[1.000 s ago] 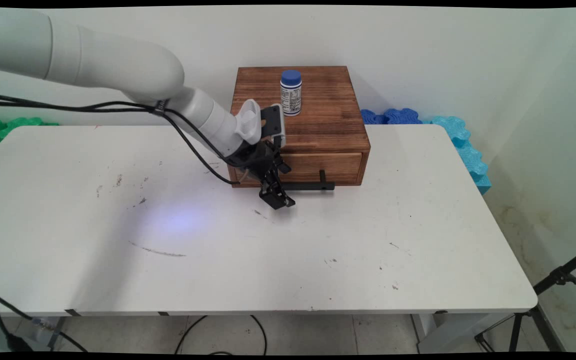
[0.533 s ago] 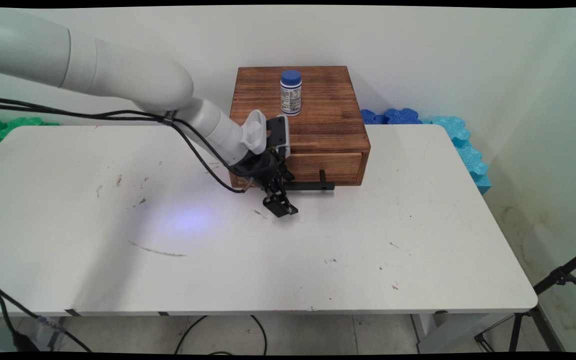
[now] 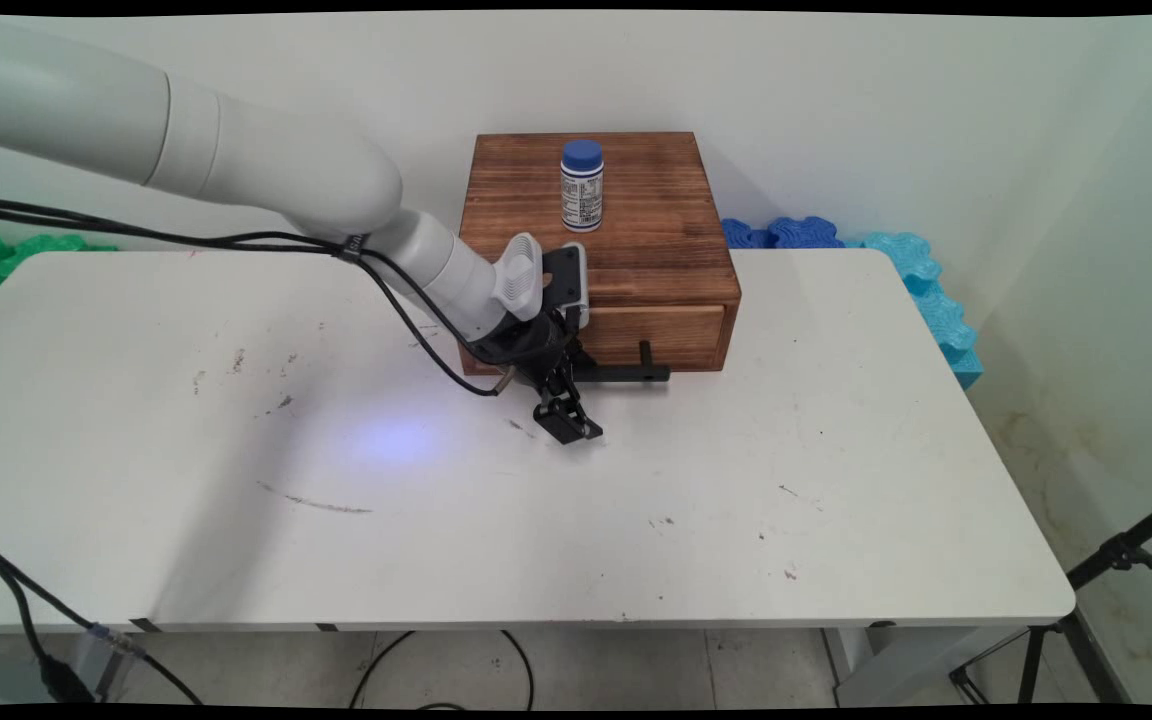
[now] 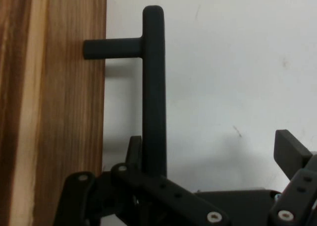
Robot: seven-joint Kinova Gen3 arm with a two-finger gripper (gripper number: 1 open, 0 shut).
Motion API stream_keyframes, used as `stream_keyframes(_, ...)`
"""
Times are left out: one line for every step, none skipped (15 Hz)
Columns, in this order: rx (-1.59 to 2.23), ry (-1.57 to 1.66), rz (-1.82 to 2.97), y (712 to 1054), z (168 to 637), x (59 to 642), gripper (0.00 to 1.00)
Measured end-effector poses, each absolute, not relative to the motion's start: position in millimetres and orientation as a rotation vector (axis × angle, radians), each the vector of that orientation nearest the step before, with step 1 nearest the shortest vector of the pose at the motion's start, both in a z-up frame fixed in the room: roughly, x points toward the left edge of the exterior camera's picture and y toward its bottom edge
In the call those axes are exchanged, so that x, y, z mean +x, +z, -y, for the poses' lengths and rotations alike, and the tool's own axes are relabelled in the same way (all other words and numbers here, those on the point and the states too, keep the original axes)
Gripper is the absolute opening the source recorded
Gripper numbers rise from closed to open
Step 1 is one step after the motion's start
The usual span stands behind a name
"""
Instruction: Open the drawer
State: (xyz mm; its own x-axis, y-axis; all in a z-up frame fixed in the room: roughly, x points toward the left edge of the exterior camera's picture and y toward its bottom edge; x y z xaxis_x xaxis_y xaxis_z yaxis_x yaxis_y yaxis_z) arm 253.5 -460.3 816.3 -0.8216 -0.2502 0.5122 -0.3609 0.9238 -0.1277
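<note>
Sitting atop the closed wooden drawer box (image 3: 596, 215), a blue-capped bottle (image 3: 582, 185); jaws (image 3: 564, 420) spread wide around its black handle (image 4: 154, 87).

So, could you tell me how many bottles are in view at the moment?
1. A single white bottle with a blue cap stands upright on top of the wooden drawer box, toward its back. None shows on the table; the closed drawer's contents are hidden.
</note>
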Motion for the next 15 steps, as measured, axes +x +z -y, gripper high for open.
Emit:
stream_keyframes(0.437, 0.297, 2.579, 816.1, 459.8, 252.7, 1.00)
stream_keyframes(0.435, 0.293, 2.579, 815.8, 458.9, 251.6, 1.00)
stream_keyframes(0.433, 0.290, 2.579, 815.5, 458.1, 250.7, 1.00)
stream_keyframes(0.432, 0.286, 2.579, 815.4, 456.6, 249.5, 1.00)
stream_keyframes(0.429, 0.281, 2.579, 815.6, 454.0, 248.1, 1.00)
stream_keyframes(0.425, 0.275, 2.579, 815.9, 451.2, 246.3, 1.00)
stream_keyframes(0.422, 0.270, 2.579, 816.0, 448.5, 244.9, 1.00)
stream_keyframes(0.419, 0.266, 2.579, 816.3, 445.8, 243.6, 1.00)
stream_keyframes(0.415, 0.261, 2.580, 816.5, 443.0, 242.3, 1.00)
stream_keyframes(0.413, 0.258, 2.580, 816.8, 440.5, 241.3, 1.00)
stream_keyframes(0.408, 0.253, 2.581, 817.1, 436.8, 239.7, 1.00)
stream_keyframes(0.405, 0.250, 2.581, 817.4, 434.3, 238.4, 1.00)
stream_keyframes(0.400, 0.245, 2.582, 817.8, 430.2, 236.7, 1.00)
stream_keyframes(0.397, 0.241, 2.583, 818.1, 427.1, 235.4, 1.00)
stream_keyframes(0.392, 0.236, 2.584, 818.4, 422.8, 233.6, 1.00)
